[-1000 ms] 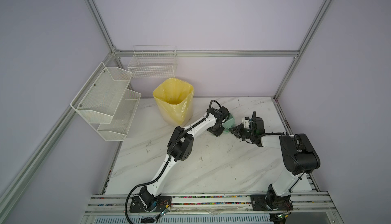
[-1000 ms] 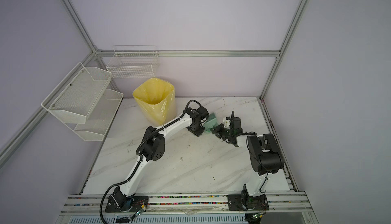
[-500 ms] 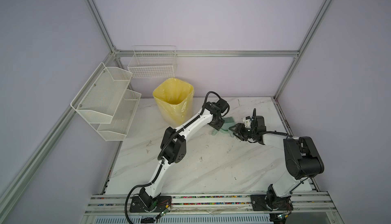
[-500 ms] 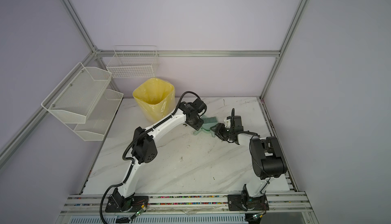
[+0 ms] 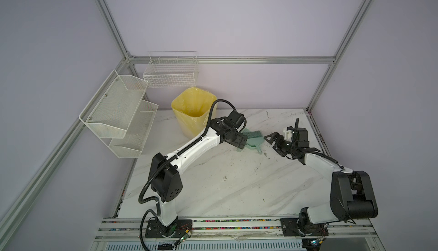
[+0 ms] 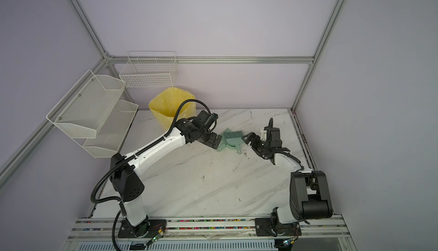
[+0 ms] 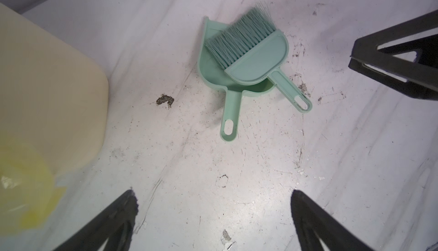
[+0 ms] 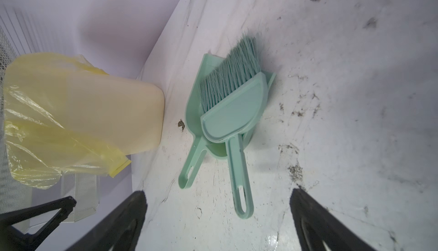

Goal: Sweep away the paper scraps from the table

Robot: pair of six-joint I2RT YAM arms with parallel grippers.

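No paper scraps show in any view. The white marble-look table [image 5: 237, 185] carries scuff marks and dark specks where it shows. A mint-green brush [image 5: 255, 135] lies on top of a matching dustpan [image 5: 249, 146] at the back middle of the table, and nothing holds either. The brush [image 7: 258, 55] rests bristles-first in the pan [image 7: 211, 72]; both handles point toward the cameras. My left gripper [image 5: 242, 143] [image 7: 213, 195] is open just left of the pan. Just right of the brush [image 8: 234, 110], my right gripper [image 5: 272, 142] [image 8: 218, 195] is open too, with the end of the brush's handle in view between its fingers.
A bin lined with a yellow bag [image 5: 193, 112] [image 8: 83, 110] stands at the back left, close to the dustpan. White mesh shelves [image 5: 118, 110] and a wire basket [image 5: 170, 72] hang on the left and back walls. A dark speck of debris [image 7: 164, 100] lies between bin and pan.
Both grippers have opened wide over the last second. The dustpan and brush now lie free on the table between them. The left arm's elbow has swung left and lower.
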